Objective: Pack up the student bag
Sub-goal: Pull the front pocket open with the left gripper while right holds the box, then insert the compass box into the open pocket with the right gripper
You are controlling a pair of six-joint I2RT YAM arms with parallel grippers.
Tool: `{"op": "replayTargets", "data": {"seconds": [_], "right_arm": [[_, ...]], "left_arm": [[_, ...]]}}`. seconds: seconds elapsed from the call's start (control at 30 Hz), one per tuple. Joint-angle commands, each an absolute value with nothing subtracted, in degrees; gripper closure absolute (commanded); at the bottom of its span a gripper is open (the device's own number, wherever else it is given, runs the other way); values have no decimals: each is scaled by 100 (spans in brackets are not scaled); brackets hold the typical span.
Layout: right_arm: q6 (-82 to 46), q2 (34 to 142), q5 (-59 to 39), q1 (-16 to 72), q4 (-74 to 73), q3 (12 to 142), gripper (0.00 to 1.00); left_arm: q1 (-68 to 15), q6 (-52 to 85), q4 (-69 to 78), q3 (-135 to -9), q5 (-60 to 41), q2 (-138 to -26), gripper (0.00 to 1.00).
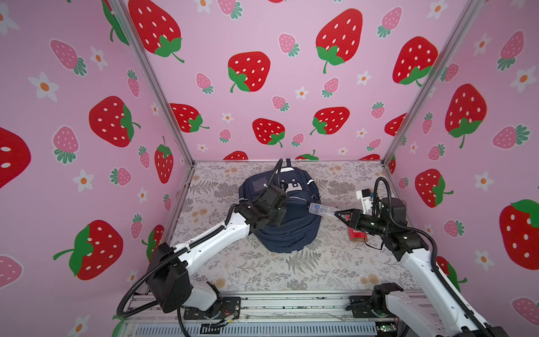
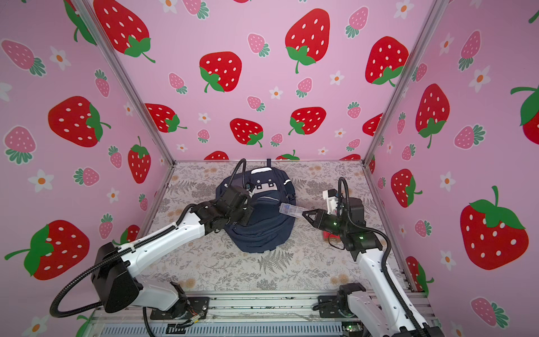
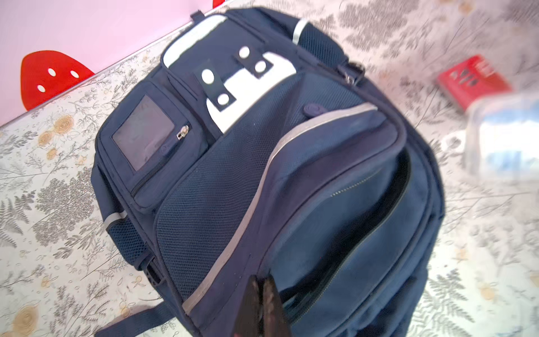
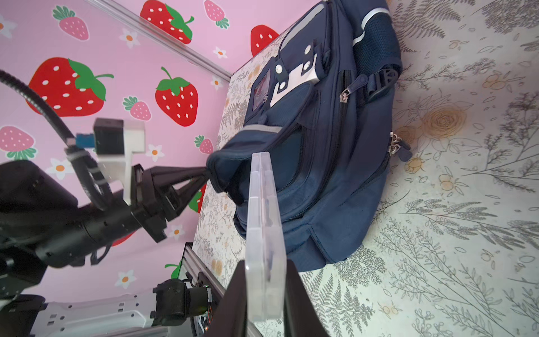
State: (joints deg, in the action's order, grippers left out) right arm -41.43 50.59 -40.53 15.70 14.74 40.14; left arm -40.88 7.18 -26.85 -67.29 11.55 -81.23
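**Left gripper** [image 4: 207,174]: clenched on the lip of a front pocket flap [image 4: 233,148], lifting the fabric so that the pocket mouth gapes toward the opposite arm. **The student bag** [image 1: 291,233]: lies front-up at the middle of the worktop [image 1: 262,271], near the back wall. **Clear flat case** [image 1: 320,209]: clamped at one end by the right gripper [image 1: 339,215], held edge-on and aimed at that mouth, apparently for insertion. **Red box** [image 1: 356,233]: lies on the worktop under the right arm, probably awaiting packing.
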Motion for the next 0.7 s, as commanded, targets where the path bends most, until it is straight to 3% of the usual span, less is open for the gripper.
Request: {"op": "replayTargets", "data": {"seconds": [0.0,0.23,0.43,0.67], "right_arm": [[-3914,5050,-4139,1930,1547,4230,92],[-4487,5828,-3546,3089,383,4194,93],[-5042,6564,-3398,3463,-810,4207,93],[-5238,7511,-3223,3745,-985,4584,92]], "left_arm": [[-3920,810,-2157,-6534,142,-7812,100],[-3903,544,-2242,-6664,-185,-7832,100],[-3852,534,-2206,-6571,-329,-7748,100],[-3677,545,-2147,-6461,-688,-7647,100]]}}
